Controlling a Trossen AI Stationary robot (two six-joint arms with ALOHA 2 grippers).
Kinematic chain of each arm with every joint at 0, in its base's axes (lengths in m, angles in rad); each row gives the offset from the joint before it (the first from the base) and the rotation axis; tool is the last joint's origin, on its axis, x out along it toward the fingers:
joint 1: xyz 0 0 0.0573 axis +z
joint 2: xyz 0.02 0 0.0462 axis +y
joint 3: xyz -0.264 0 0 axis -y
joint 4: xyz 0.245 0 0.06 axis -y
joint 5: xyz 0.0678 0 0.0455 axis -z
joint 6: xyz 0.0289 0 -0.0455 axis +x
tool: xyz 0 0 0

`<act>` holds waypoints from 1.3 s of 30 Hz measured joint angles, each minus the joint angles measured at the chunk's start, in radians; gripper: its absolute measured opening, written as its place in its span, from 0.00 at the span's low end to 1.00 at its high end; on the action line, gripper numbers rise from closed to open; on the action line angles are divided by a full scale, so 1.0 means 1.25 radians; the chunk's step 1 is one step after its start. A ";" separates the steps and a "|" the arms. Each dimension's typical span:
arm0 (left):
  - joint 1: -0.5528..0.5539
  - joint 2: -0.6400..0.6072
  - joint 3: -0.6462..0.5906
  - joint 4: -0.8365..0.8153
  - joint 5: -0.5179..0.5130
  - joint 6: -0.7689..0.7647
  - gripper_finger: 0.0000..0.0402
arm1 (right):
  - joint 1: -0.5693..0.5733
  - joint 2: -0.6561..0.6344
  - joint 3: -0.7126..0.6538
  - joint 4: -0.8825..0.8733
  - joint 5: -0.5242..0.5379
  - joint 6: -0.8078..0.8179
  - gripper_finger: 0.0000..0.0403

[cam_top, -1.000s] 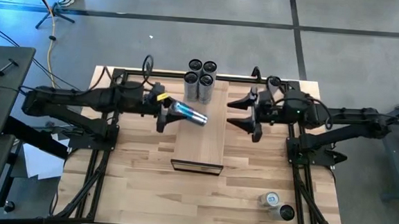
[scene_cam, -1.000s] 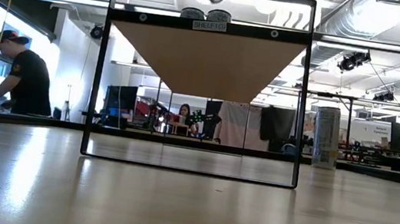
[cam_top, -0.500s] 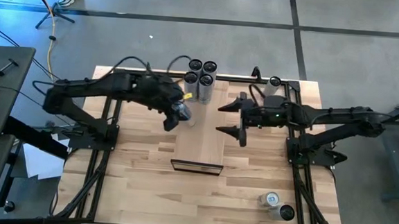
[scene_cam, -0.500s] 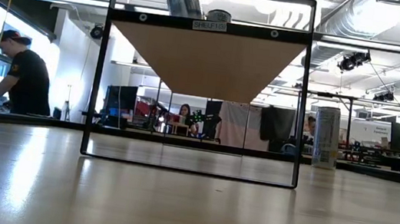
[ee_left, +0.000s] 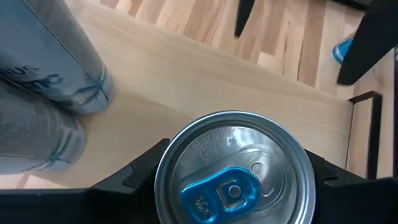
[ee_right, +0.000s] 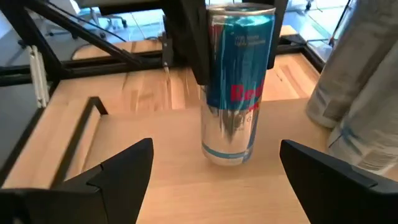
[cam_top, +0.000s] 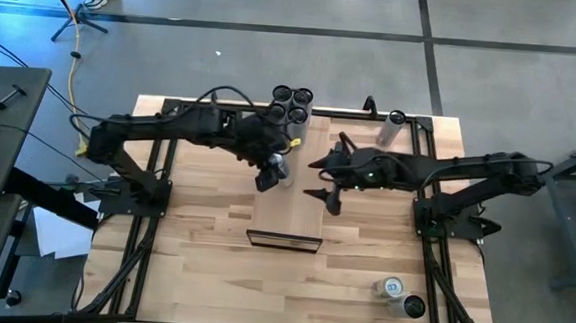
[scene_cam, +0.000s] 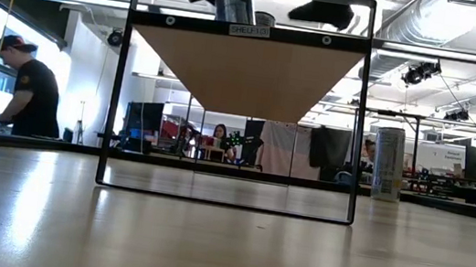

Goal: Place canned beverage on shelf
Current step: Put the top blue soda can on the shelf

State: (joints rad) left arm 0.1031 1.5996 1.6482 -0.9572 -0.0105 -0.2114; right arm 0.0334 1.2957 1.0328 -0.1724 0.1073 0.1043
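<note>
Two dark arms reach in toward the middle of the table from each side.

The left arm stretches in from the table's left edge and bends at the elbow, with its wrist turned downward. The left gripper [cam_top: 273, 168] points down, and its two fingers [ee_left: 134, 177] are closed on the sides of a can [ee_right: 236, 87], which stands upright. The right arm comes in from the table's right edge, long and low, with its wrist level. The right gripper [cam_top: 325, 180] faces the left gripper, close to it but not touching. Its two fingers [ee_right: 124, 167] are spread wide apart and hold nothing.
</note>
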 joint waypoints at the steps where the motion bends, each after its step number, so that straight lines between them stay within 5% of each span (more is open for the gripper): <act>1: 0.001 0.004 0.000 -0.001 0.000 0.006 0.53 | 0.000 0.012 0.000 0.006 0.005 0.000 0.84; 18: -0.001 0.013 0.000 0.000 -0.001 0.068 0.56 | -0.002 0.125 0.000 0.124 0.032 -0.001 0.78; 23: -0.001 0.013 0.000 -0.021 -0.001 0.084 0.56 | -0.002 0.124 0.000 0.115 0.032 -0.015 0.59; 30: -0.002 0.013 0.000 -0.018 -0.025 0.094 0.57 | -0.002 0.124 0.000 0.088 0.048 -0.015 0.06; 39: 0.000 0.013 0.000 -0.019 -0.025 0.134 0.57 | -0.005 0.124 0.000 0.121 0.066 -0.015 0.01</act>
State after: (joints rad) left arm 0.1034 1.6154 1.6482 -0.9804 -0.0418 -0.0439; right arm 0.0271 1.4502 1.0328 -0.0216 0.1898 0.0855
